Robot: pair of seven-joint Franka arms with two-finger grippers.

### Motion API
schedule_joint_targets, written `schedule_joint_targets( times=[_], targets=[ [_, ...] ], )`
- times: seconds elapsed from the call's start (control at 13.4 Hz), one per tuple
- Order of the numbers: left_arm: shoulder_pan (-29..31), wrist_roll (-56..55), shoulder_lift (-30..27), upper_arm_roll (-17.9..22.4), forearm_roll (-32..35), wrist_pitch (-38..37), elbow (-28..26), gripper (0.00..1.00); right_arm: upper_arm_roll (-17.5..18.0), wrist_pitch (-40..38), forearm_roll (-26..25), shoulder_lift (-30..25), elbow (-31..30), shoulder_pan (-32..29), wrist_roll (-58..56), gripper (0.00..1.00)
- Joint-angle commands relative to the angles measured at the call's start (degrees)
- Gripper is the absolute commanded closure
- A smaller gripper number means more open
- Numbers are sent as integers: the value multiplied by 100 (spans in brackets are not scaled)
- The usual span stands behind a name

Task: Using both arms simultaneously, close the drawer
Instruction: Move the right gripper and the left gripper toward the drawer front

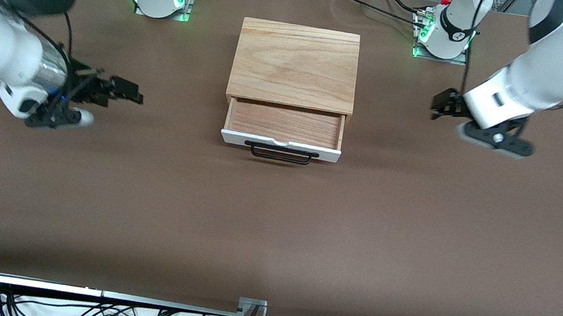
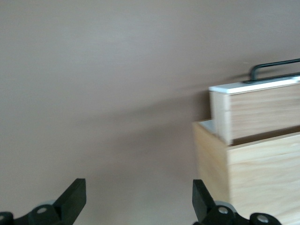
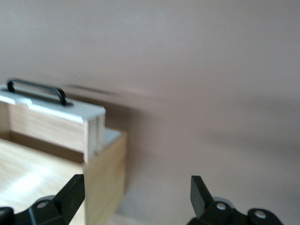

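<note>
The shallow light-wood drawer (image 1: 284, 124) with a white front panel and a wide black wire handle (image 1: 280, 153) stands pulled partway out of the small oak box (image 1: 294, 65), at upper centre of the front frame. Its front faces the front camera; the tray interior is visible and bare. The box rests on the brown counter (image 1: 272, 232), between the two arm bases.

The left arm's black two-finger gripper (image 1: 442, 106) hangs over the counter at the frame's upper right, beside the box toward the left arm's end, apart from it. Its fingers (image 2: 70, 200) are spread wide, nothing between them.

The right arm's black two-finger gripper (image 1: 126, 90) hangs over the counter at the frame's middle left, beside the drawer toward the right arm's end, apart from it. Its fingers (image 3: 200, 193) are likewise spread, holding nothing
</note>
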Motion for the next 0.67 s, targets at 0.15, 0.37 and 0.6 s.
schedule_joint_targets(
  times=[0.15, 0.37, 0.6],
  targets=[
    [-365, 33, 1771, -5, -1527, 1063, 866, 0, 97, 819, 758, 1474, 878, 390, -138, 0],
    [-461, 296, 2537, -31, -2160, 1617, 1113, 0, 132, 1284, 1144, 1942, 995, 672, -147, 0],
    [-777, 797, 2968, -22, -2567, 2285, 1096, 0, 141, 1645, 1260, 2215, 1012, 901, -147, 0]
  ],
)
